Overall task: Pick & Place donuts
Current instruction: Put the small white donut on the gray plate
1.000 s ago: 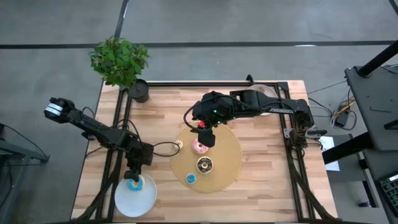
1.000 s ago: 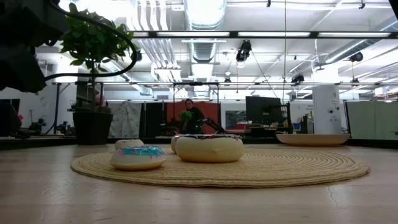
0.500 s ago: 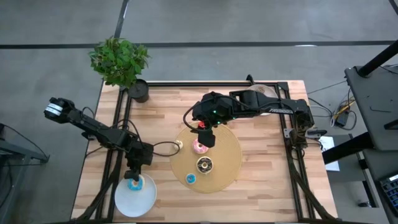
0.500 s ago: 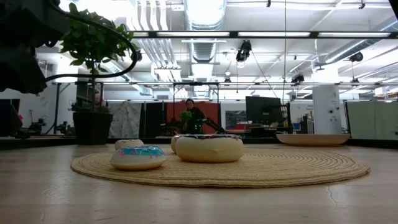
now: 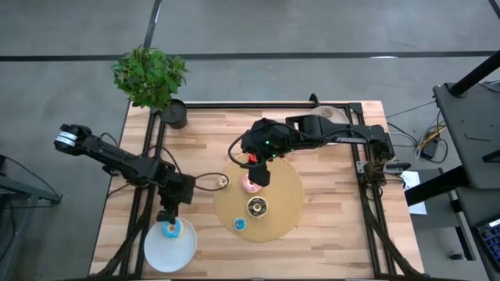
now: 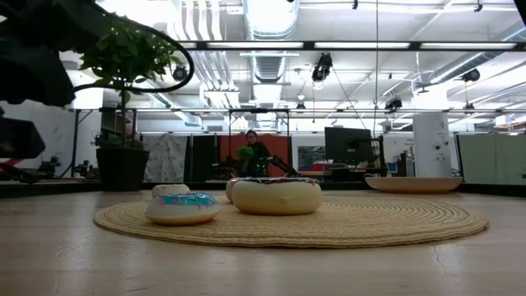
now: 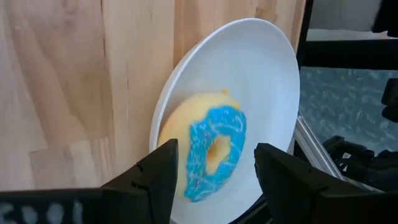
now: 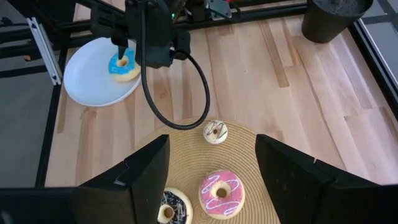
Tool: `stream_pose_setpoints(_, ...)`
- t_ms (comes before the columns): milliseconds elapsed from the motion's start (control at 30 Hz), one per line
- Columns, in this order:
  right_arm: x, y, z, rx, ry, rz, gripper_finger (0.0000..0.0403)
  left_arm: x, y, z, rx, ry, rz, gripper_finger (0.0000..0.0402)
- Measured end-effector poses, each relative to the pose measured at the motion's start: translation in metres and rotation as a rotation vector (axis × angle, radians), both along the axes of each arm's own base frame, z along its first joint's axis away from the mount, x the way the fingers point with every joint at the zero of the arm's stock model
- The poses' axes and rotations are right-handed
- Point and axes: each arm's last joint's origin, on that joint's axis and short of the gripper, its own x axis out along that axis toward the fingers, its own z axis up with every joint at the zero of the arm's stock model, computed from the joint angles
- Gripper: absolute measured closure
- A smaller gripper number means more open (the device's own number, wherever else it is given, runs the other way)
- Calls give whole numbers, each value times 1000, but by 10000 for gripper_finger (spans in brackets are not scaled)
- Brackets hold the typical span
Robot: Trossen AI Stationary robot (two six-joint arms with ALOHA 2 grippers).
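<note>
One blue-iced donut (image 7: 208,152) delivered: lies on white plate (image 7: 273,81) at counter's (image 5: 203,140) near-left corner. Left hand (image 7: 211,171) hovers just above it, fingers spread, holding nothing. Right hand (image 8: 211,165) also open and empty, poised over the pink donut (image 8: 221,191). Still on the woven mat (image 5: 285,199): pink, chocolate donut (image 5: 257,206), small blue donut (image 5: 240,224); cream donut (image 8: 216,131) at mat's edge. Most of the job remains

Wooden table (image 5: 328,234), round woven mat (image 5: 285,207), white plate (image 5: 168,251) (near corner), potted plant (image 5: 152,82)
</note>
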Motion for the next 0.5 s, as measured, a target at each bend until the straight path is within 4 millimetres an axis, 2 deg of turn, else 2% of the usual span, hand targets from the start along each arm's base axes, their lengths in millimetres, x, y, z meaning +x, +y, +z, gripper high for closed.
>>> stream_pose_setpoints(300, 0, 0, -1, -1, 3, 1, 175, 9, 3, 19, 30, -38, 34, 218)
stream_pose_setpoints(500, 0, 0, -1, -19, 6, 18, 175, 25, 2, 51, 95, -171, 90, 218)
